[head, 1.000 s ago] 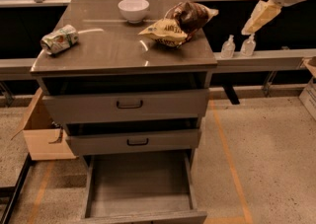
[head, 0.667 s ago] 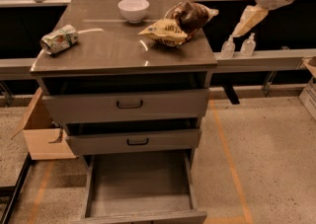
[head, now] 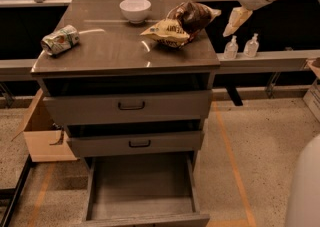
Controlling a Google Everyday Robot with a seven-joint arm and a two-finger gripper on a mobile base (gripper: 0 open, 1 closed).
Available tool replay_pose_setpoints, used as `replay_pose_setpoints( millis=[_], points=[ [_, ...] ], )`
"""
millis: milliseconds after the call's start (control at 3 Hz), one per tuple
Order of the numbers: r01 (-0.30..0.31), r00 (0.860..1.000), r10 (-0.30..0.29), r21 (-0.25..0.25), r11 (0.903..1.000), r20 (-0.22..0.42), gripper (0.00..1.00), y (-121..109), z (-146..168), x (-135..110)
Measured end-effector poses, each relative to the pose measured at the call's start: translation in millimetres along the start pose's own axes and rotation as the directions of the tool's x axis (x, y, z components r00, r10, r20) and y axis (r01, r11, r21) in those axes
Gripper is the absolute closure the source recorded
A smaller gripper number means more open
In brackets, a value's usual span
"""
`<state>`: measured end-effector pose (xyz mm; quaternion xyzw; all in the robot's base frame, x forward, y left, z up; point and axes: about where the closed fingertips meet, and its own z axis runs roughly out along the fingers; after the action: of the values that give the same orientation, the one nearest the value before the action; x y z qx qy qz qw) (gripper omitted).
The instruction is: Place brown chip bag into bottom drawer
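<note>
Brown bag (head: pixel 182 23) laid far right on cabinet (head: pixel 115 51), gripper (head: pixel 236 22) held apart at its right, grasp not discernible, drawer (head: pixel 142 186) pulled open below.

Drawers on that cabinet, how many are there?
3: the top drawer, the middle drawer below it, and the bottom drawer, pulled out. The end effector hovers right of the brown chip bag.

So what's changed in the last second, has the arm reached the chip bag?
The gripper has swung sideways toward the brown chip bag and hangs beside it, not touching. Nothing grasped or released. Bag, white bowl, can and open bottom drawer unchanged.
</note>
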<state>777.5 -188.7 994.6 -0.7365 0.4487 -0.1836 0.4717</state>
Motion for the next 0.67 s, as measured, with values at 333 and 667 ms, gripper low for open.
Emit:
replay_pose_setpoints(
  millis=[333,667],
  points=[
    [0.044,0.998,-0.044,0.002,0.999,0.045,0.0,-4.3,20.8,-7.9],
    [0.072,0.994,-0.072,-0.004,0.9974,0.083,0.0,-4.9,38.6,-17.0]
  ],
)
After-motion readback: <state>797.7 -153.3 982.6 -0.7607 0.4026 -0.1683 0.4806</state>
